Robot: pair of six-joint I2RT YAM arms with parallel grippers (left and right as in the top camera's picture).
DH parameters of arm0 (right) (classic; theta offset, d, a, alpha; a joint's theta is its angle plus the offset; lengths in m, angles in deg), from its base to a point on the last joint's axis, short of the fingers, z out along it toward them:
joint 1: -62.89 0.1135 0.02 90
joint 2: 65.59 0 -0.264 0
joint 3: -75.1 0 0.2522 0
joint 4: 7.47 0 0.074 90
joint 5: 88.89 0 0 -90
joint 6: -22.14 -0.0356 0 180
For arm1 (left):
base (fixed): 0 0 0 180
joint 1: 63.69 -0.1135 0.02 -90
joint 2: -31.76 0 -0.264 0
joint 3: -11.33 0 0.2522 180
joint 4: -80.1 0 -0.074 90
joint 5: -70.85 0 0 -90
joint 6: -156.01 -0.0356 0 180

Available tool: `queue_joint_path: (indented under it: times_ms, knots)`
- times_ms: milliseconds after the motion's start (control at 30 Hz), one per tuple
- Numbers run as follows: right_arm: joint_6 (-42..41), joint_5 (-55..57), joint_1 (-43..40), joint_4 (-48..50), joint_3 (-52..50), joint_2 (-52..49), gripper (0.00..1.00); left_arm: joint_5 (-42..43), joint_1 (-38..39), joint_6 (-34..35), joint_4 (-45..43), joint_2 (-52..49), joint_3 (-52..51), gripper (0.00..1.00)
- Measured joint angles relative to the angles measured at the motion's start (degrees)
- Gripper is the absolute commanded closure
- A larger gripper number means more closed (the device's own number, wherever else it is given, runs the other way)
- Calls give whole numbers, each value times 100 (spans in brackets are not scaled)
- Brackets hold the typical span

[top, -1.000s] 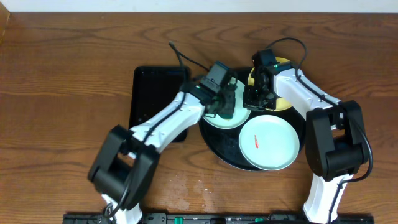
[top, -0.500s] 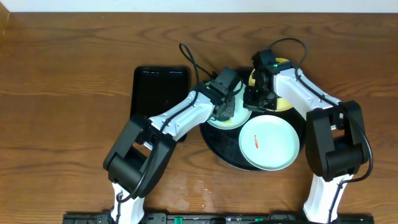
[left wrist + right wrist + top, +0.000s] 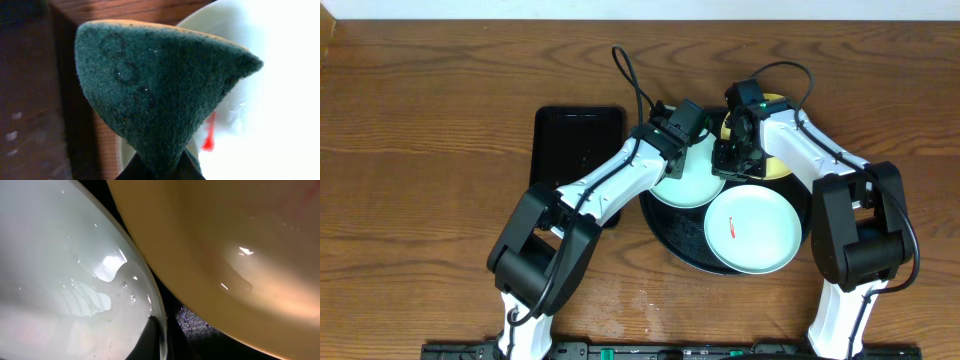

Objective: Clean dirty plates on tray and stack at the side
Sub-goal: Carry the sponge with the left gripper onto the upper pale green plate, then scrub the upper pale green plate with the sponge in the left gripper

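Sponge, green and folded, sits pinched tight in my left fingers, over the far rim of one turquoise plate. My right fingers clamp that plate's right edge, just beside the yellow plate. Both lie crowded with the red-smeared plate on the tray. Open counter spreads left, past the rectangular tray.

The overhead view is evenly lit and sharp. The pale plate is overexposed and blurred behind the green sponge. Glare spots are seen on the turquoise plate and yellow plate.
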State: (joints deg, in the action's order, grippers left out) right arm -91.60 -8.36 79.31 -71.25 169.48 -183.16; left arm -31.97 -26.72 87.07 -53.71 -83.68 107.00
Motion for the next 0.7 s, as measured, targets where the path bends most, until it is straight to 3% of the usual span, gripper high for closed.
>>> queue_joint_path:
  times_ms: [400,700]
  knots:
    - [212,275,-11,-96,0,13,99,2006,-160,1226,-680,-282,9,91]
    - [365,348,-11,-111,0,22,99,3099,-160,1803,358,-361,66,91]
